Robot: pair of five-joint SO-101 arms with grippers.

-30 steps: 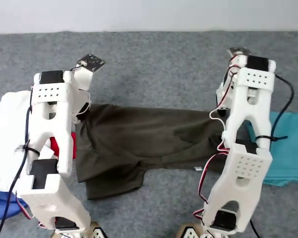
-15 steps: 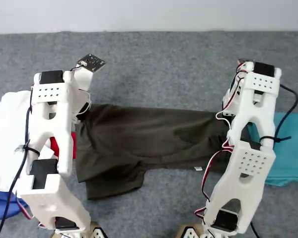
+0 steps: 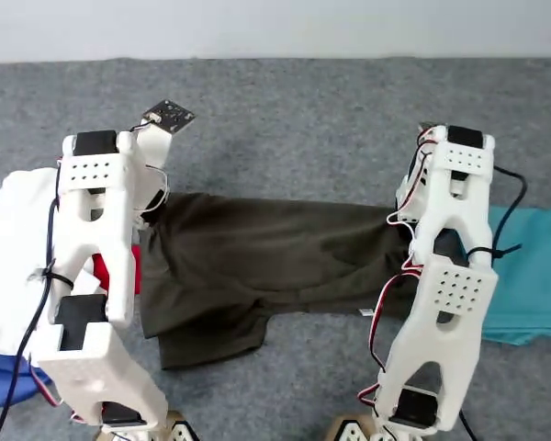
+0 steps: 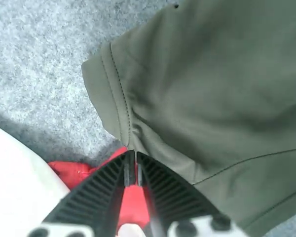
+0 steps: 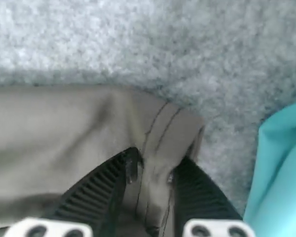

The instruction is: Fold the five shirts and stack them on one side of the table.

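You see first the table (image 3: pixel 285 101), covered with grey carpet-like cloth, which carries everything.

On its middle lies the olive shirt (image 3: pixel 266 257), spread wide from one arm to the other, flat along the far edge. On the near side it is wrinkled, and one part hangs toward you.

The next in size is the white shirt (image 3: pixel 14 248), at the table's left end, partly under the left arm (image 3: pixel 92 239). The teal shirt (image 3: pixel 533 276) lies flat at the right end, behind the right arm (image 3: pixel 445 266), and its edge is just beside the end of the olive shirt. A blue shirt (image 3: pixel 0 381) shows at the near left corner, under the white one. A small piece of a red shirt (image 3: pixel 101 271) shows between the white shirt and the olive shirt.

The left gripper (image 4: pixel 131 160) is at the left end of the olive shirt, where the stitched hem meets the red cloth. Its claws are pressed together on the hem of the olive shirt.

The right gripper (image 5: pixel 155 168) is at the right end of the same shirt. Its claws stand on both sides of the folded hem and are closing on it.
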